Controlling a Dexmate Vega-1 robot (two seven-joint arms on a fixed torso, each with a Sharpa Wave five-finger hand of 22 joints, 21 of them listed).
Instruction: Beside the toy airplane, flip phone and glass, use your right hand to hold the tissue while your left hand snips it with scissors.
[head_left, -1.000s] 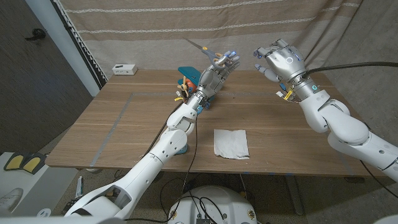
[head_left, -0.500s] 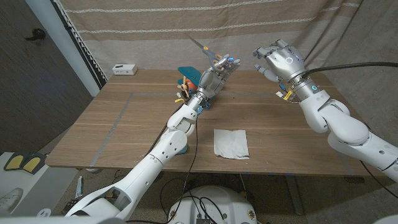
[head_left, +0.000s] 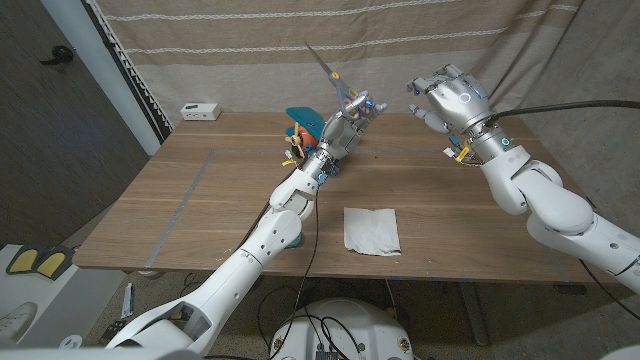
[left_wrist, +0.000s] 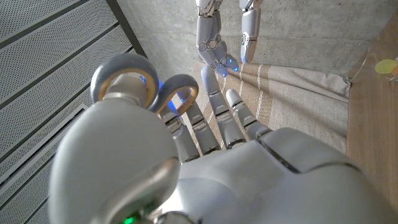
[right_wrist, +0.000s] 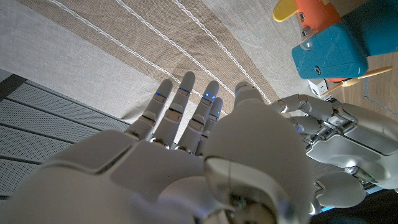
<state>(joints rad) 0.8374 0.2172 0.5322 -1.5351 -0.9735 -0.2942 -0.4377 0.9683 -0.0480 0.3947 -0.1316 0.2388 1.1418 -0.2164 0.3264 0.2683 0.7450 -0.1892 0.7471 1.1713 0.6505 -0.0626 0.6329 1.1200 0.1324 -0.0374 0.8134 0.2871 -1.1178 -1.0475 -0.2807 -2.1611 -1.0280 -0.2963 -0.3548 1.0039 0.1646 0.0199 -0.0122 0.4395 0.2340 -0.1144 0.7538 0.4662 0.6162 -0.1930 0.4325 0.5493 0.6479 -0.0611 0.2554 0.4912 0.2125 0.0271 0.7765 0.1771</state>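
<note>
tissue (head_left: 372, 230) flat near table's (head_left: 180, 200) front edge, well apart from both raised hands. right hand (head_left: 447, 98) spread, empty, above far edge. left hand (head_left: 344, 125) gripping scissors (head_left: 330, 72), blades up.

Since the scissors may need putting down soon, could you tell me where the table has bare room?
Bare wood lies left of the left arm, out to the table edge, and between the tissue and the right arm. It is crowded at the far middle, where the toy airplane sits by the left hand holding the scissors.
</note>
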